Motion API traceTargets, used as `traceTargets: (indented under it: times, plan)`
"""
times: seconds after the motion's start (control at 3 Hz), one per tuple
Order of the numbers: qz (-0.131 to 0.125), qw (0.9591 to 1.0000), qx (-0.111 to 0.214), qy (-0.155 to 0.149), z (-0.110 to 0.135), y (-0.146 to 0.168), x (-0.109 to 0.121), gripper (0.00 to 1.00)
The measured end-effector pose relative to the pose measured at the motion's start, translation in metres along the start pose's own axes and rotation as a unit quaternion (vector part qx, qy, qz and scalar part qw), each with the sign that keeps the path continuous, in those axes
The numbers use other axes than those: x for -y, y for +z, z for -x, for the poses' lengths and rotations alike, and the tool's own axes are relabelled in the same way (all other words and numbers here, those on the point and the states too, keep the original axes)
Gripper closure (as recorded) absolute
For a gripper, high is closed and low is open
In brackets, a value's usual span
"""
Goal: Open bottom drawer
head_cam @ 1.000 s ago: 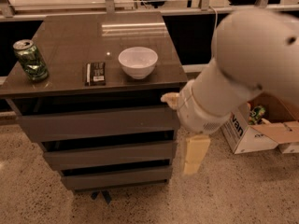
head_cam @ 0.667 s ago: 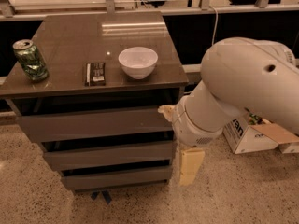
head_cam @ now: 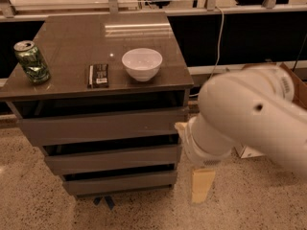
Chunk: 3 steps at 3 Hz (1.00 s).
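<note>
Since a second ago the arm (head_cam: 249, 114) has swung down and its tool (head_cam: 202, 186) has dropped lower. It now hangs just beside the cabinet's (head_cam: 29, 128) right edge, about level with the middle drawer. The tool is wide open, and it holds nothing visible.

The bottom drawer sits lowest in the stack, near the floor, and its front lies where it did before, so the pull has likely not begun. This looks like the approach to its right end.

I count three drawers, the middle drawer (head_cam: 112, 160) and top drawer (head_cam: 100, 128) above the bottom one. On the counter (head_cam: 72, 37) stand one green can (head_cam: 31, 62), one white bowl (head_cam: 142, 63) and one dark packet (head_cam: 99, 75).
</note>
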State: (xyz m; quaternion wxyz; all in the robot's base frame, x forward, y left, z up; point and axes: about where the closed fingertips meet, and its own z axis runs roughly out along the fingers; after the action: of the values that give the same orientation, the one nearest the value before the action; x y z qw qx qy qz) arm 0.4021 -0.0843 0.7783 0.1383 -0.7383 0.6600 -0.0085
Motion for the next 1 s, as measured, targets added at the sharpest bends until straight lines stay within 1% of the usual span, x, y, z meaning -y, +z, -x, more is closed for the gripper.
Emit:
traceTargets:
  times: [0.33, 0.67, 1.0]
  plan:
    - [-0.018, 0.9993, -0.029, 0.011, -0.035, 0.057, -0.021, 0.00]
    - [-0.056, 0.9977, -0.031, 0.023, -0.061, 0.109, -0.013, 0.00]
    - [-0.101, 0.9945, -0.027, 0.010, -0.060, 0.108, 0.010, 0.00]
